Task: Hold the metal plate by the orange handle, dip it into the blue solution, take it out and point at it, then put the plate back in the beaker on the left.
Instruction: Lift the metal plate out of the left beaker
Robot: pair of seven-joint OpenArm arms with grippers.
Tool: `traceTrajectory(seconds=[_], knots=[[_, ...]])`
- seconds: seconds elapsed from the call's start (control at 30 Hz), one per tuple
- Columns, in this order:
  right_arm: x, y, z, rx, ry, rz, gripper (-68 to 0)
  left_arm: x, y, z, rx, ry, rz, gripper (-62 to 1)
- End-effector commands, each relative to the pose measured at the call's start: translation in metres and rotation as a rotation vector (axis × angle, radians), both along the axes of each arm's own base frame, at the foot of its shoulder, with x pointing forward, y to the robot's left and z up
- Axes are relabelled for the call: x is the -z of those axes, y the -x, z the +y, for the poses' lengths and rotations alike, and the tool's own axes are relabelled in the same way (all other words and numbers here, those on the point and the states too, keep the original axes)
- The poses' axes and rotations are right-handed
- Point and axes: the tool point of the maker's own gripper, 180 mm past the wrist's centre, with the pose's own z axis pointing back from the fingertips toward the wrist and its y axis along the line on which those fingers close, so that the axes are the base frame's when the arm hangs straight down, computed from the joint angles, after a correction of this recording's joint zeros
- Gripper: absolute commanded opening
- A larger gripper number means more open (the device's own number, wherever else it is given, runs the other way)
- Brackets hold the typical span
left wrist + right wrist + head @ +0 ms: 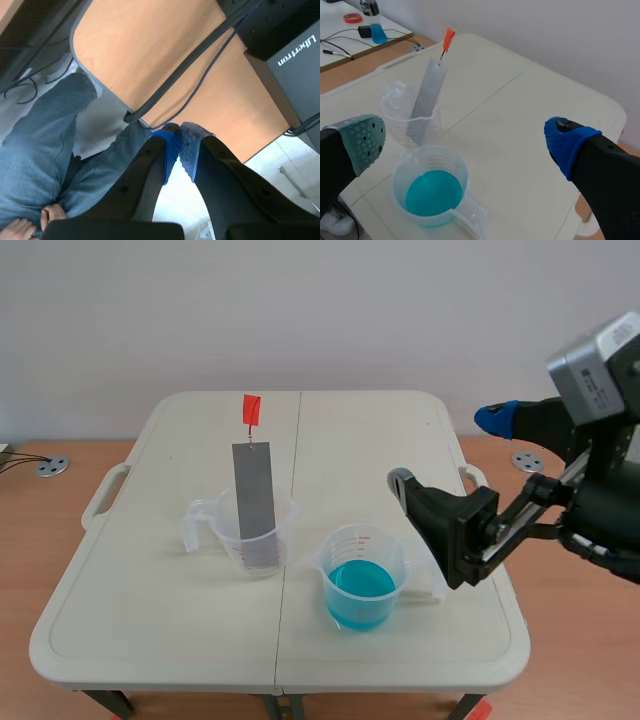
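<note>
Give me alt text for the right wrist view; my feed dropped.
The right pincer is open and empty above a white table. Ahead of it, a metal plate with an orange handle leans in a clear beaker; nearer, a second beaker holds blue solution.

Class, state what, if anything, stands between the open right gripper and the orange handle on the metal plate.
Nothing visible. The orange handle tops the metal plate, well above the blue solution beaker, with open air between it and the right gripper.

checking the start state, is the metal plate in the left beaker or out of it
In. The metal plate leans in the left beaker, lower end inside, orange handle above the rim.
</note>
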Motion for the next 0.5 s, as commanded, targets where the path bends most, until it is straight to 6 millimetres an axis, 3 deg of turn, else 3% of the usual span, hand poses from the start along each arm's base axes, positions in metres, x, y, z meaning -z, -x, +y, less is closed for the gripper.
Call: traceTrajectory(seconds=[0.0, 0.47], knots=[[-0.007, -0.007, 0.002, -0.007, -0.018, -0.025, -1.2, -0.002, 0.0, -0.002, -0.004, 0.008, -0.002, -57.5], [-0.002, -0.047, 0.026, -0.063, -0.089, -0.016, -1.2, -0.002, 0.001, -0.001, -0.004, 0.003, 0.004, -57.5]])
